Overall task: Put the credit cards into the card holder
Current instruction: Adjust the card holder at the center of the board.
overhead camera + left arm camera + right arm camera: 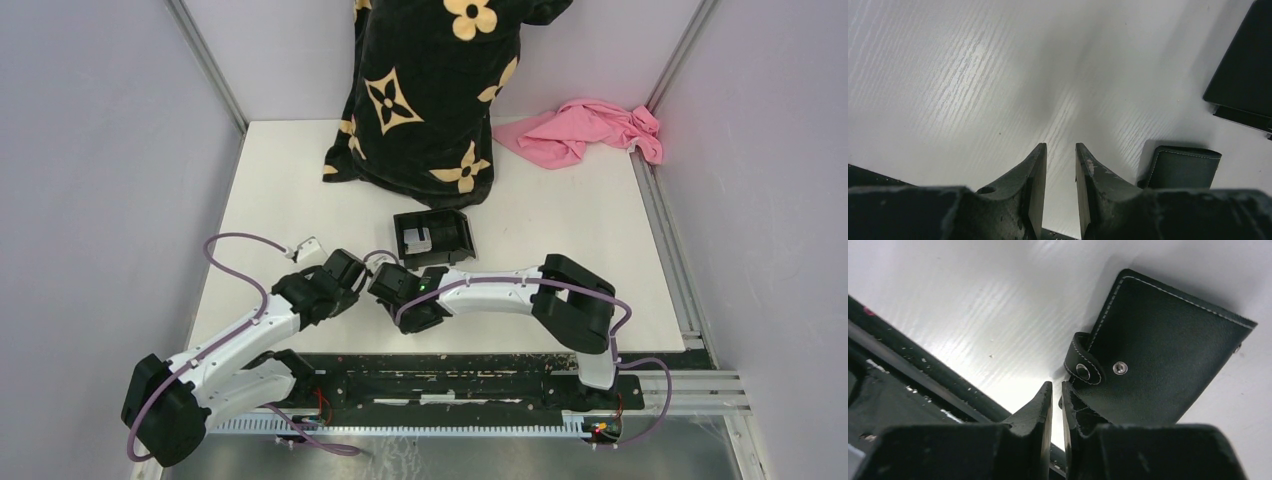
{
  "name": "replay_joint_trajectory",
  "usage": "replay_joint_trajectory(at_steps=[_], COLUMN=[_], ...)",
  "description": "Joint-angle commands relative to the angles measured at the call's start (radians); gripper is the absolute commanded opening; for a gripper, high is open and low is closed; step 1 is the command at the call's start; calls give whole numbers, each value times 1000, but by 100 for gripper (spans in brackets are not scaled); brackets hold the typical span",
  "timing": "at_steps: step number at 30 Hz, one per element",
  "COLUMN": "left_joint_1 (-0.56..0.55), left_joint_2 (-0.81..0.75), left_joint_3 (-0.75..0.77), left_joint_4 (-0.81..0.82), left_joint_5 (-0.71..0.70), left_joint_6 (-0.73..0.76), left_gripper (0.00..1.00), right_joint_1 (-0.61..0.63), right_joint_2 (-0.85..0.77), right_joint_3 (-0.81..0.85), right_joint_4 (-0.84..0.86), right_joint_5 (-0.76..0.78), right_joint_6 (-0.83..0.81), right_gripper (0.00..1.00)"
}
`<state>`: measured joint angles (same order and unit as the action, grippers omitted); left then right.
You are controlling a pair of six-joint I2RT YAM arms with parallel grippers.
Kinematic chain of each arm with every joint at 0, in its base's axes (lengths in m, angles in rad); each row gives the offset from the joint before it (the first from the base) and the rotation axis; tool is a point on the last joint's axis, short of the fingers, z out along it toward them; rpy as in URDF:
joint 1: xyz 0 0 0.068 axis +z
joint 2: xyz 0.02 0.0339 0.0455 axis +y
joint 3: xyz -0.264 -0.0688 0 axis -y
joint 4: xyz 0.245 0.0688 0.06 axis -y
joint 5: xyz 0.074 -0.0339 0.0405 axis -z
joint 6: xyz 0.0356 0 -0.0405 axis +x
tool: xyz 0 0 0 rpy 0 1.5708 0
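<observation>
The card holder (1163, 370), a black stitched case with a snap tab, lies closed on the white table. It rests against the outer side of one finger of my right gripper (1057, 383). That gripper is open by a narrow slit with nothing in it. My left gripper (1061, 146) is open wider over bare table, with the card holder (1184, 167) just to its right. From above, both grippers (350, 272) (388, 283) are close together and hide the holder. A whitish credit card (418, 240) lies in the black tray (455, 232).
The black tray (1245, 70) stands just beyond the grippers. A black blanket with beige flowers (430, 90) is heaped at the back, with a pink cloth (585, 132) to its right. A black rail (923, 370) runs along the table's near edge.
</observation>
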<state>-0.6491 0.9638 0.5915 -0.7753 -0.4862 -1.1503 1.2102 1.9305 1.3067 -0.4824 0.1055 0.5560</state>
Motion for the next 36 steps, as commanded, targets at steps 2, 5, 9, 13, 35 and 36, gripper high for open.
replay_joint_trajectory(at_steps=[2, 5, 9, 13, 35, 36], left_joint_1=[6, 6, 6, 6, 5, 4], left_joint_2=[0, 3, 4, 4, 247, 264], left_joint_3=[-9, -13, -23, -22, -15, -5], left_joint_4=[60, 67, 79, 93, 479, 486], left_joint_5=[14, 21, 32, 44, 212, 201], left_joint_6=[56, 63, 73, 95, 310, 308], left_gripper=[35, 35, 35, 35, 36, 36], right_joint_1=[-8, -31, -83, -139, -254, -242], right_joint_2=[-37, -73, -131, -186, -348, -344], right_joint_3=[-49, -103, -179, -237, -258, -261], right_joint_4=[-28, -40, -41, -40, -117, -114], right_joint_5=[126, 165, 183, 197, 76, 70], right_joint_6=[16, 34, 52, 57, 57, 62], right_gripper=[17, 16, 15, 15, 16, 16])
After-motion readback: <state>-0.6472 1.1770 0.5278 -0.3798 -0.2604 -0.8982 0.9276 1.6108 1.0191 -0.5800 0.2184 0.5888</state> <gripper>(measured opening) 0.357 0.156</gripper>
